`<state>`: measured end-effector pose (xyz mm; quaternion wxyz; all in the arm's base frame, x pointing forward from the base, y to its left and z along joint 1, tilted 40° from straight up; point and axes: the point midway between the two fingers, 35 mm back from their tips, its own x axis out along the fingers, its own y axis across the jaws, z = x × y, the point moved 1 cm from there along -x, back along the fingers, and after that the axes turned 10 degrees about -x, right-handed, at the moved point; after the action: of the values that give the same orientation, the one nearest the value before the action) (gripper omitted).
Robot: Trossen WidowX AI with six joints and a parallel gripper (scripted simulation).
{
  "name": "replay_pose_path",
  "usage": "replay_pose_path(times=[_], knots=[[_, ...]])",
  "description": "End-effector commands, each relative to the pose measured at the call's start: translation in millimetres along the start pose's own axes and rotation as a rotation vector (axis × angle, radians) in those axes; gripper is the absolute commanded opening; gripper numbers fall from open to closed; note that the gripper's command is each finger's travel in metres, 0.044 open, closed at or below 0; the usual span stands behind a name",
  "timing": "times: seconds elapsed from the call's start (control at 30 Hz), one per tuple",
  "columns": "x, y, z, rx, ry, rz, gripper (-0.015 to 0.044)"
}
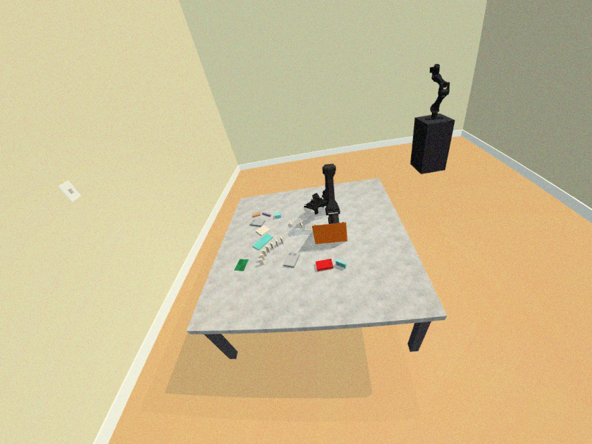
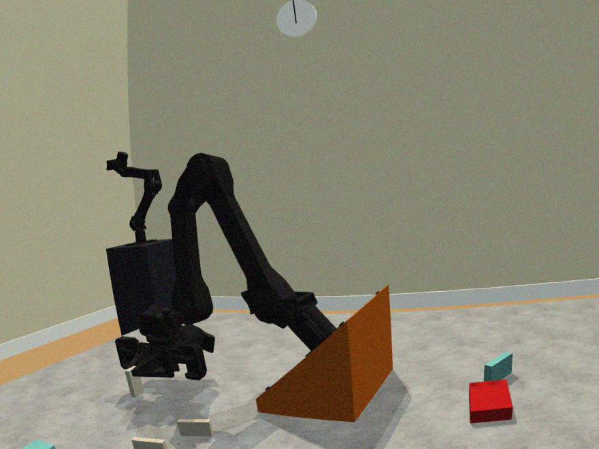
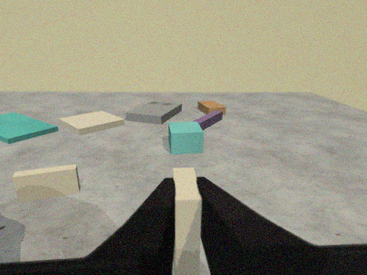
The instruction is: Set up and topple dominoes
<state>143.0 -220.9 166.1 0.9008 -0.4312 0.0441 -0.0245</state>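
Observation:
My gripper point(image 1: 305, 206) point(image 2: 128, 369) point(image 3: 183, 187) is shut on a cream domino point(image 2: 135, 385) point(image 3: 187, 233). The domino is nearly upright, slightly tilted, low over the table; whether its lower end touches is unclear. Several cream dominoes point(image 1: 271, 245) stand in a curved row, well away from the gripper toward the table's front left; the row is outside the wrist view. Two loose dominoes lie on their long edges between gripper and row: one domino point(image 1: 289, 223) point(image 2: 148, 443) point(image 3: 46, 184) and another domino point(image 1: 301, 225) point(image 2: 195, 428) closer to the arm's base.
A cyan block point(image 1: 277, 215) point(image 3: 186, 139) lies beyond the gripper. A teal slab point(image 1: 262, 241) point(image 3: 25, 126) and a green card point(image 1: 241, 264) lie left of the row, a grey slab point(image 1: 291, 260) right. An orange wedge point(image 1: 329, 233) point(image 2: 372, 357) bears the arm. A red block point(image 1: 323, 264) point(image 2: 490, 396) lies in front.

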Motion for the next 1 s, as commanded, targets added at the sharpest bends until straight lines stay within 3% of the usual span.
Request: replay_pose_path(times=[0.0,0.6,0.97], knots=[[0.5,5.8,-8.4,0.002,-0.006,0.001,0.0028],[1.2,13.4,-23.4,0.003,-0.005,0.001,0.0028],[1.2,13.4,-23.4,0.003,-0.005,0.001,0.0317]])
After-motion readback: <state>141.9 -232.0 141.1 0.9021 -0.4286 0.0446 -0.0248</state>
